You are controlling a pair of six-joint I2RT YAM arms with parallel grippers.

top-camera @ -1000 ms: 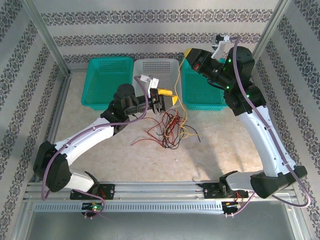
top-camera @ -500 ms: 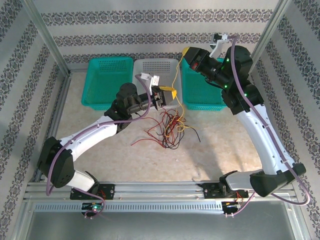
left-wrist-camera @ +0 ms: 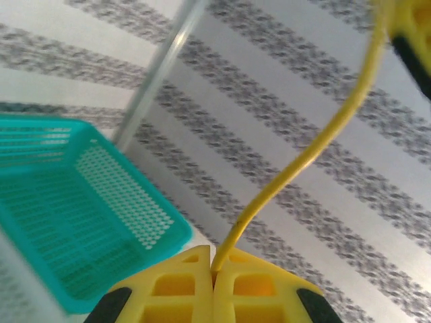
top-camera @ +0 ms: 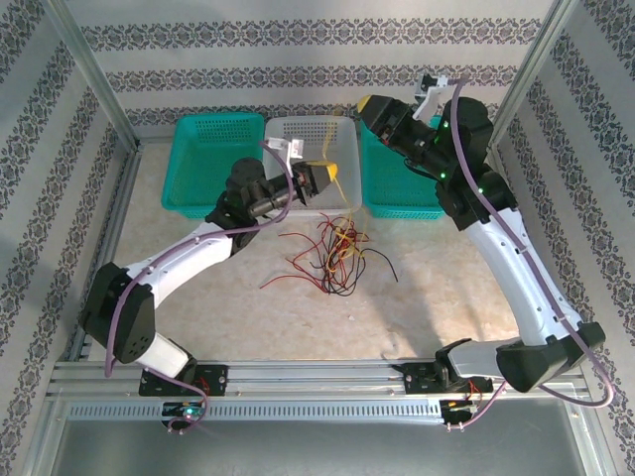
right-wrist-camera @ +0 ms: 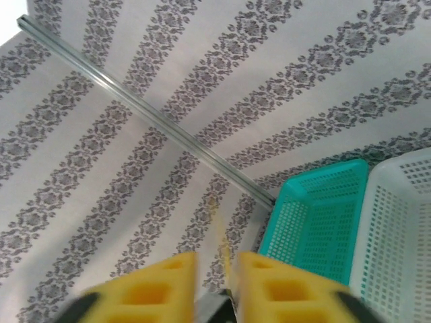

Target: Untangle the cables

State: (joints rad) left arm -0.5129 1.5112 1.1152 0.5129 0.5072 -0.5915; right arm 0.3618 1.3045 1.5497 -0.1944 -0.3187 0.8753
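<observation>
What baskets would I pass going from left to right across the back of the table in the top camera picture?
left teal basket → white basket → right teal basket

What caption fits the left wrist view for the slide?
Left tool shut on a yellow cable arcing upward, teal basket at left.

Robot lab test cell, aluminium frame posts, patterned wallpaper panels, slotted mounting rail.
</observation>
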